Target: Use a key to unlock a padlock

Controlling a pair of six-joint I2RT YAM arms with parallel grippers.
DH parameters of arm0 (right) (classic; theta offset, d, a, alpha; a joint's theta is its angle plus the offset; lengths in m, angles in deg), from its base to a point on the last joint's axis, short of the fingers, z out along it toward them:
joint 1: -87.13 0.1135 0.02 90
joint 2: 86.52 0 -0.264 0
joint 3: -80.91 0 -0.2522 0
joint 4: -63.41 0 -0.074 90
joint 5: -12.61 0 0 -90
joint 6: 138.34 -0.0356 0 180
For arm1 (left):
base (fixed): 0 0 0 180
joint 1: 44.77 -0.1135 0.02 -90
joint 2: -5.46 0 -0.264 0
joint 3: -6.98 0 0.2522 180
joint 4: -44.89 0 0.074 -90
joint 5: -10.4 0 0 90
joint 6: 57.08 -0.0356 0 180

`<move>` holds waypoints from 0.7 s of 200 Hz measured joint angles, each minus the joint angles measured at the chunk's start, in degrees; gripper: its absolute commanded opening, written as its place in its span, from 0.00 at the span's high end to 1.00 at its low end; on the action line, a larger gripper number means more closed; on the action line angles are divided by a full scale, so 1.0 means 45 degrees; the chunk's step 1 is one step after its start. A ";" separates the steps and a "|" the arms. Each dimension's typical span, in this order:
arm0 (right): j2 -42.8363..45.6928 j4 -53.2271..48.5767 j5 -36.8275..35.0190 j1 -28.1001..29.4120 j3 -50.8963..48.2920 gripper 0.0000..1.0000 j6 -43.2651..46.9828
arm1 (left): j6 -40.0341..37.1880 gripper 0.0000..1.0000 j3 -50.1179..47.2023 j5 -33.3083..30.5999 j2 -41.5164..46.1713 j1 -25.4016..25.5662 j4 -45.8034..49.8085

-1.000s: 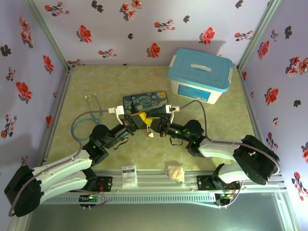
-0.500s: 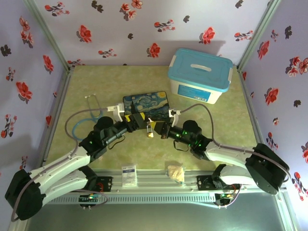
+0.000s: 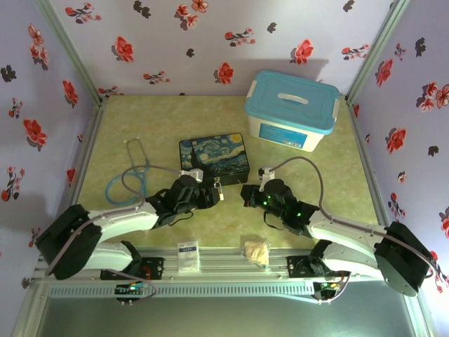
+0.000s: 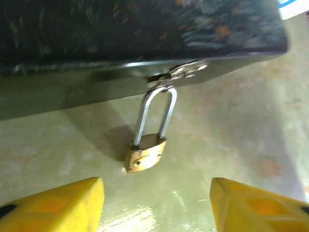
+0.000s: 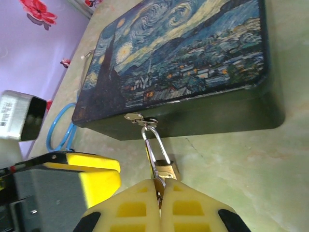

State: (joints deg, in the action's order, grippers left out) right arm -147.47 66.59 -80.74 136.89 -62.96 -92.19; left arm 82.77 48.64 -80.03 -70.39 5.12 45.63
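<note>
**Left gripper** (image 4: 155, 207): released. In the left wrist view I see its two yellow fingers (image 4: 55, 205) set wide apart at the bottom edge. Nothing lies between them and they touch nothing. They sit low over the table (image 4: 231, 135) and face the padlock (image 4: 145, 153).

**Padlock:** the brass body lies on the table just in front of the near wall of the painted box (image 5: 183, 58). Its silver shackle runs up through the hasp (image 4: 181, 71) on that wall. Both shackle legs reach the body, but I cannot tell whether it is latched.

**Right gripper** (image 5: 159, 205): clenched. Its pale yellow fingers (image 5: 133, 210) are pressed together. A thin dark sliver, the key (image 5: 157, 186), is pinched in the seam at their tips. The tips stand to the right of the padlock body and above it, with a clear gap between. The key neither touches nor enters the body.

**Overhead view:** the two grippers face each other across the padlock, left gripper on its left and right gripper on its right, both near the front of the box. A stethoscope (image 3: 130, 172) lies to the left of the box. A blue-lidded container (image 3: 292, 109) stands well apart at the far right.
</note>
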 measured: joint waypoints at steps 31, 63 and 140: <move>0.0049 -0.0194 -0.0185 0.0000 -0.0214 1.00 -0.0005 | -0.0136 0.47 0.0063 -0.0491 -0.1355 0.0024 -0.0481; 0.0049 -0.0267 -0.0228 0.0000 -0.0238 1.00 -0.0005 | -0.0374 0.48 0.0316 -0.0806 -0.2176 0.0146 -0.1020; 0.0044 -0.0330 -0.0267 0.0000 -0.0301 1.00 0.0000 | -0.0860 0.58 0.0957 -0.0631 -0.3755 0.0189 -0.2458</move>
State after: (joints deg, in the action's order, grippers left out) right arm -147.27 65.11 -81.94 136.89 -64.32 -92.19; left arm 78.90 52.94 -82.87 -87.29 5.97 34.57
